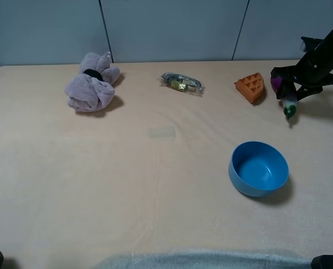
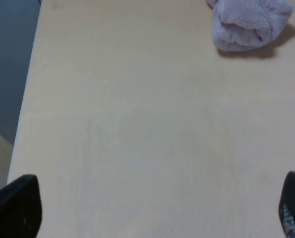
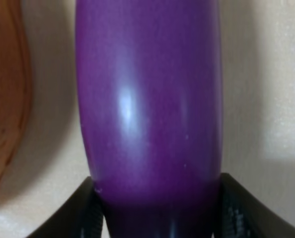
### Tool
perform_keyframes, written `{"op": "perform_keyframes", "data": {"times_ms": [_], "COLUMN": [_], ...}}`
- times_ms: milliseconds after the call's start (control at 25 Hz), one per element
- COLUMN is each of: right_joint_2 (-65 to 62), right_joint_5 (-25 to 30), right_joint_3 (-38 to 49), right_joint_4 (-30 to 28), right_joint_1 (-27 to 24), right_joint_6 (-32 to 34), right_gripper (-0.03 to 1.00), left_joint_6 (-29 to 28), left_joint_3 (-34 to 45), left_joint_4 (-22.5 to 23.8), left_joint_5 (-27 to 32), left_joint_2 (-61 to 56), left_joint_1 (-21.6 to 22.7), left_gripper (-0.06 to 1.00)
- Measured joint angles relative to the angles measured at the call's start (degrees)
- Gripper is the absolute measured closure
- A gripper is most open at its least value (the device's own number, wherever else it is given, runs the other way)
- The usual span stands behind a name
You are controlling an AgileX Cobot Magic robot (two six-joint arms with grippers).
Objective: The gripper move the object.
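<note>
Eggplant (image 3: 147, 99) x1, clamped by right fingers (image 3: 90, 213) | left fingers (image 2: 16, 208) spread | bowl (image 1: 250, 188) x1 | waffle wedge (image 1: 250, 87) x1 | plush (image 1: 91, 87) x1

The right gripper (image 1: 284, 88) clamped, the left gripper (image 2: 155, 208) spread.
The right arm reaches in from the far right edge, wrist tilted downward, its dark fingers (image 3: 88, 210) pressed against both flanks of the eggplant (image 3: 147, 99); the left one tilts well forward, fingers wide apart.
</note>
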Motion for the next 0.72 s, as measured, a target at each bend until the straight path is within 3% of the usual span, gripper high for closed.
{"op": "perform_keyframes", "data": {"times_ms": [520,720], "right_joint_2": [0.0,0.0], "right_joint_5": [-0.2,-0.3], "right_joint_3": [0.0,0.0], "right_joint_4": [0.0,-0.1], "right_joint_1": [0.0,0.0], "right_joint_6": [0.0,0.0], "right_gripper": [0.62,0.42], "left_joint_6": [0.0,0.0], "left_joint_3": [0.0,0.0], "left_joint_4": [0.0,0.0], "left_joint_5": [0.0,0.0], "left_joint_2": [0.0,0.0], "left_joint_1": [0.0,0.0], "left_gripper": [-0.01,-0.01]}}
